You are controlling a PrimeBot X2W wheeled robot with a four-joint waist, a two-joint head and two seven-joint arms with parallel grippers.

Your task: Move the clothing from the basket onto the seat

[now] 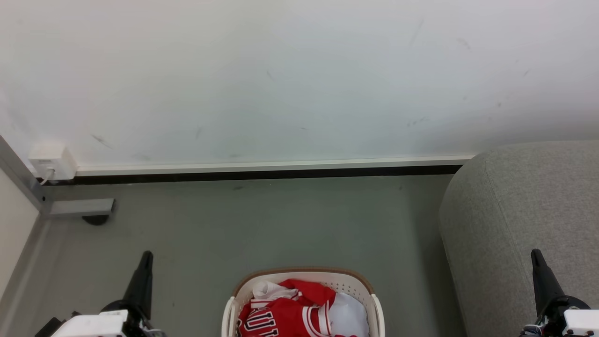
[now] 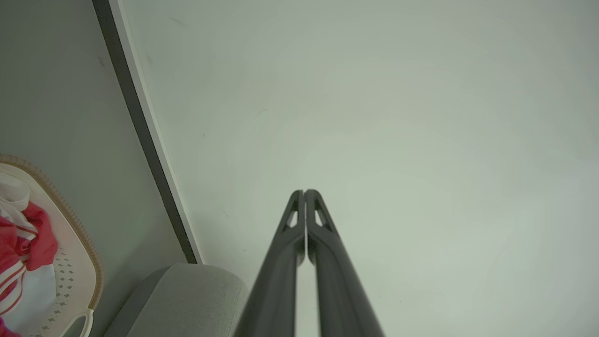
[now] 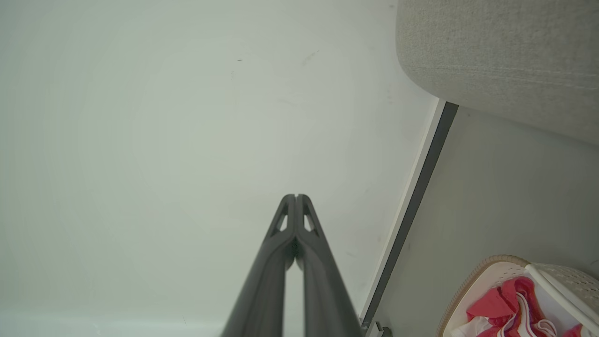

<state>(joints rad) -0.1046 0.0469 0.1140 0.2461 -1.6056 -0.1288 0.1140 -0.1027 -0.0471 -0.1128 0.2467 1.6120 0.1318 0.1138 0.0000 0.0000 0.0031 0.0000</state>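
The cream-white basket (image 1: 243, 285) with a brown rim band stands on the floor at the bottom centre of the head view. Inside lies the red clothing (image 1: 290, 313) with white striped trim and black lettering. The grey sofa seat (image 1: 524, 206) fills the right side. My left gripper (image 1: 146, 256) is shut, low and left of the basket, holding nothing. My right gripper (image 1: 536, 255) is shut in front of the seat, also empty. The left wrist view has the gripper (image 2: 304, 192) pointing at the wall, with basket (image 2: 82, 252), clothing (image 2: 32, 238) and seat (image 2: 187, 295). In the right wrist view are gripper (image 3: 295, 196), seat (image 3: 505, 51), basket (image 3: 482, 271), clothing (image 3: 496, 304).
A white wall (image 1: 299, 75) with a dark skirting strip (image 1: 262, 174) runs behind the grey floor (image 1: 281, 224). A white socket box (image 1: 51, 161) with a cable sits at the left by a grey metal frame foot (image 1: 79, 207). A pale blue-white pad (image 1: 348, 313) lies in the basket.
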